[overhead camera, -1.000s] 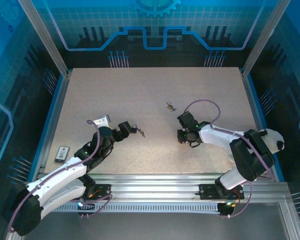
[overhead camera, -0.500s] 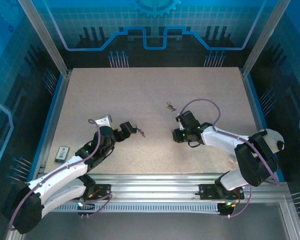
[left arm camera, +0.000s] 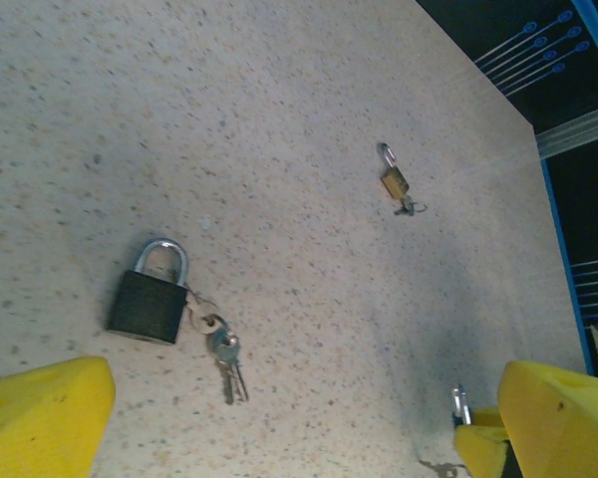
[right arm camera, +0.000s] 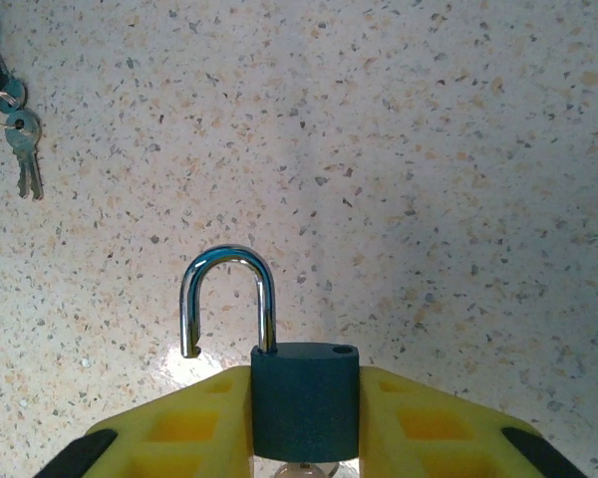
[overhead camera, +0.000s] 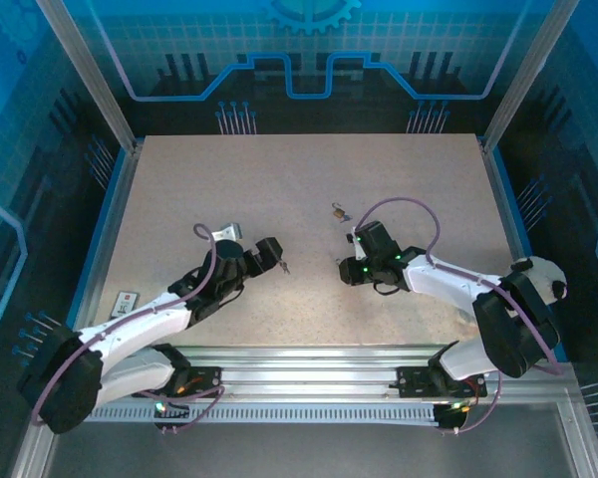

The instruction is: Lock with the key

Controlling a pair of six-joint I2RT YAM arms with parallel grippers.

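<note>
Right claw (right arm camera: 304,383): clamped on the body of a dark padlock (right arm camera: 304,418), with a yellow finger (right arm camera: 224,393) on each side. Its shackle (right arm camera: 229,255) sticks out past the fingertips and is open: one leg is in the body, the other hangs free over the table (right arm camera: 458,149). There's a pale bit under the body, down between the fingers. Could be a key in the keyway, can't tell. Further out, up and left in this claw's wrist view, a key bunch (right arm camera: 20,134) lies on the table, well apart from the held lock.

Left claw (left arm camera: 304,398): jaws spread wide, holding nothing, well above the table. Just ahead of it, nearer the finger at the left of its wrist view, a second dark padlock (left arm camera: 148,304) lies flat. Its shackle looks shut and the key bunch sits right beside it on a ring. Further ahead is a small brass padlock (left arm camera: 395,183), well apart from both claws.

Step, my read: the lock is presented but no key is picked yet. The left claw needs to come down on the key bunch, pinch one key by the bow and bring it to the held body. The shackle also has to be pushed home.

Risk: if the ring is tied to the second padlock, that lock drags along.
</note>
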